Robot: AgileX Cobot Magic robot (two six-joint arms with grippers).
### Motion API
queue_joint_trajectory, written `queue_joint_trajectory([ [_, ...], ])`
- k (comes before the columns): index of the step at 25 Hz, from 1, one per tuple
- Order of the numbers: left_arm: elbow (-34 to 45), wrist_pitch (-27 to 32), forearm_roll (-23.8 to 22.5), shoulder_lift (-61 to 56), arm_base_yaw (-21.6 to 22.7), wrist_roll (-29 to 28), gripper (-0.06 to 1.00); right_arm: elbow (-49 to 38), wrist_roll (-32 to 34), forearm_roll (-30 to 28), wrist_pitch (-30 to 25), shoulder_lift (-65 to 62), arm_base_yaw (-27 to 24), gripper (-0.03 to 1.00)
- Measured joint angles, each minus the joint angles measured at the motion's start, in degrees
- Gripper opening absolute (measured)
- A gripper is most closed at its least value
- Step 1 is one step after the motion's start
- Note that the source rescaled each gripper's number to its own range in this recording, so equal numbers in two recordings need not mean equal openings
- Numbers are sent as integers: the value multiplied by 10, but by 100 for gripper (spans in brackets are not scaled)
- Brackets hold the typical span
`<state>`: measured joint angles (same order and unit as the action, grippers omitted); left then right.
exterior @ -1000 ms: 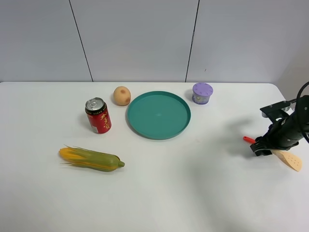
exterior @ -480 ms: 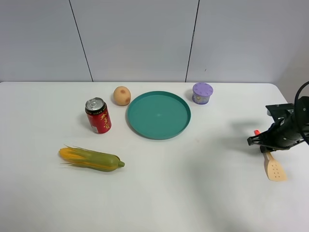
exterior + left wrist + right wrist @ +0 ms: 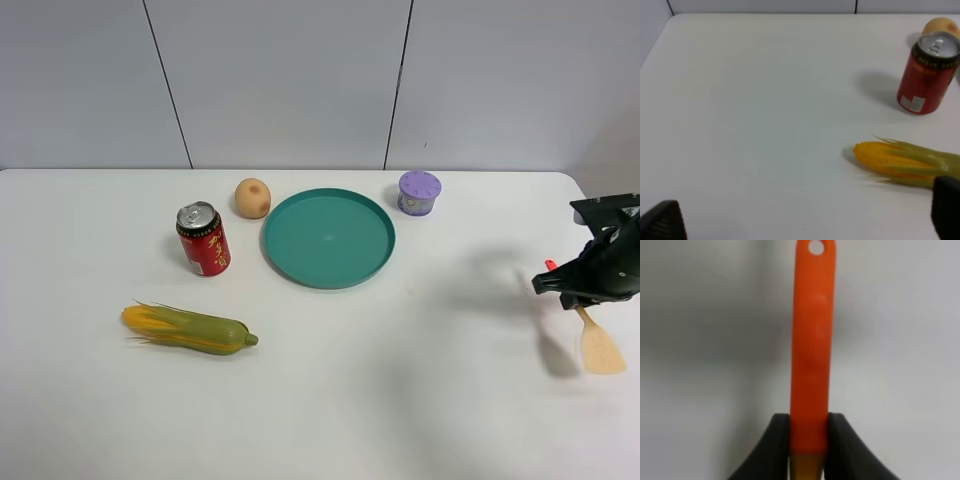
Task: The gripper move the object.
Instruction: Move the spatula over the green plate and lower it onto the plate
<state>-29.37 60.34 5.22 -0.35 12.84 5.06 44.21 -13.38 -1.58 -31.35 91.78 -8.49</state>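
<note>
The fingers (image 3: 781, 440) of the right gripper (image 3: 570, 290) pinch the orange handle of the object (image 3: 812, 340) beside its tan blade, holding it off the worktop (image 3: 450, 400) near the right edge, well apart from the teal plate (image 3: 329, 238), while the left gripper (image 3: 802, 225) stands spread.

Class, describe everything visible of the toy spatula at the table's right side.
The spatula is small, plastic-looking: a thin orange-red handle with a hole at its end and a flat tan blade. The right gripper is shut on the handle near the blade, fingers pressing both sides. Its shadow lies apart on the white table, so it seems lifted; nothing else touches it.
</note>
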Motion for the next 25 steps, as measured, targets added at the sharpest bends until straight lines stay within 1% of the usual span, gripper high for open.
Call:
queue_joint_trajectory([
  [2,0,0,0,0,0,0,100,0,-48,34,-28,-44,14,0],
  [4,0,0,0,0,0,0,100,0,-110,76,-50,-99,35,0],
  [7,0,0,0,0,0,0,100,0,-196,152,-77,-164,71,0],
  [9,0,0,0,0,0,0,100,0,-237,195,-86,-207,99,0],
  [11,0,0,0,0,0,0,100,0,-260,224,-89,-248,138,0],
  [13,0,0,0,0,0,0,100,2,-267,241,-99,-279,183,0],
  [15,0,0,0,0,0,0,100,12,-268,247,-122,-293,226,0],
  [16,0,0,0,0,0,0,100,23,-264,250,-134,-294,245,0],
  [18,0,0,0,0,0,0,100,49,-246,254,-138,-292,291,0],
  [22,0,0,0,0,0,0,100,113,-202,253,-132,-260,343,0],
  [25,0,0,0,0,0,0,100,170,-175,241,-131,-205,362,0],
])
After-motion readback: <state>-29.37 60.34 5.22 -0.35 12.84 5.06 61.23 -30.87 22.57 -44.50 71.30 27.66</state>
